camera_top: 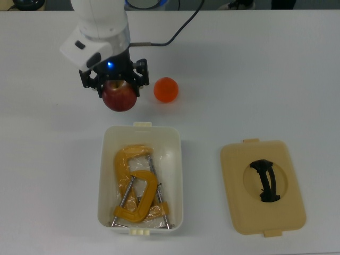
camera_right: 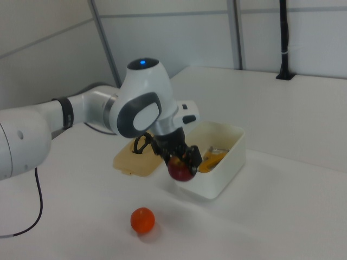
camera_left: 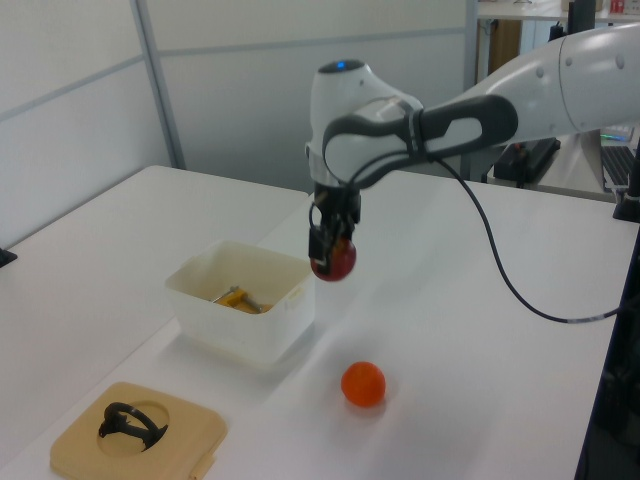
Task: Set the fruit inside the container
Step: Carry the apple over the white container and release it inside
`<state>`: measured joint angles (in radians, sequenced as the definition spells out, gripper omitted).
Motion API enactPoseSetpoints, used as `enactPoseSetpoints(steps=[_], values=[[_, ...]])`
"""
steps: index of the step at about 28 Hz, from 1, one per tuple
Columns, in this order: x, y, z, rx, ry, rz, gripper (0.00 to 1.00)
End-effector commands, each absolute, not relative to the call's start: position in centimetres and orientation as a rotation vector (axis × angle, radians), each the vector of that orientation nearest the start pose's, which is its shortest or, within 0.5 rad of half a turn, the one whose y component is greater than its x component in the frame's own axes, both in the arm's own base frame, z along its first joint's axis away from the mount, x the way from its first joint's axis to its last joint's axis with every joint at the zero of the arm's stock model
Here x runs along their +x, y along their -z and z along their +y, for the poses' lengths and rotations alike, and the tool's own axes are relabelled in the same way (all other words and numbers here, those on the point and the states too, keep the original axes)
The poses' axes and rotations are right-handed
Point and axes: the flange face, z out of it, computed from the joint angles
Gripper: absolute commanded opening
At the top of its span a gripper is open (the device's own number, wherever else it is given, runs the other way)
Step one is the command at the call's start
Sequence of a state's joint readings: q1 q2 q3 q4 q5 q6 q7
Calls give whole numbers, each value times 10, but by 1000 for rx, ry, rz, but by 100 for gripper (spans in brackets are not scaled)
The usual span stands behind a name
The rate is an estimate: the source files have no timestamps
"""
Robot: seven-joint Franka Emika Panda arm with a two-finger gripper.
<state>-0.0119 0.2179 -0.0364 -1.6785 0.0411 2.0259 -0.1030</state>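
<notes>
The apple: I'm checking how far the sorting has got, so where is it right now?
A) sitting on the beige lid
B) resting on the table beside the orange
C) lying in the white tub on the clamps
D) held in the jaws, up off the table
D: the apple hangs clamped in the gripper, clear of the table, beside the white tub; the orange lies on the table.

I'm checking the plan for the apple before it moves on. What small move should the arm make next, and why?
Probably carry the apple sideways until it is over the white container. The claw holds it clear of the table, but in the top view it hangs short of the container's rim, so releasing it now would miss.
</notes>
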Motion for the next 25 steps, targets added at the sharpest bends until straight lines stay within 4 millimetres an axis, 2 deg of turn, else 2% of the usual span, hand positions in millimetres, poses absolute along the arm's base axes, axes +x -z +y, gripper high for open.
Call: enactPoseSetpoints(steps=[1, 5, 6, 10, 12, 14, 15, 16, 21, 25], values=[[671, -491, -28, -3064, 379, 92, 32], [686, -484, -23, -3044, 517, 180, 33], [691, -479, -22, -3036, 553, 199, 37], [697, -467, -17, -3029, 583, 201, 41], [700, -462, -15, -3028, 588, 197, 60], [700, -462, -15, -3026, 588, 201, 75], [699, -464, -15, -3026, 590, 200, 84], [699, -465, -15, -3025, 592, 200, 99], [696, -476, -13, -3018, 595, 198, 100], [685, -483, -12, -3041, 480, 188, 100]])
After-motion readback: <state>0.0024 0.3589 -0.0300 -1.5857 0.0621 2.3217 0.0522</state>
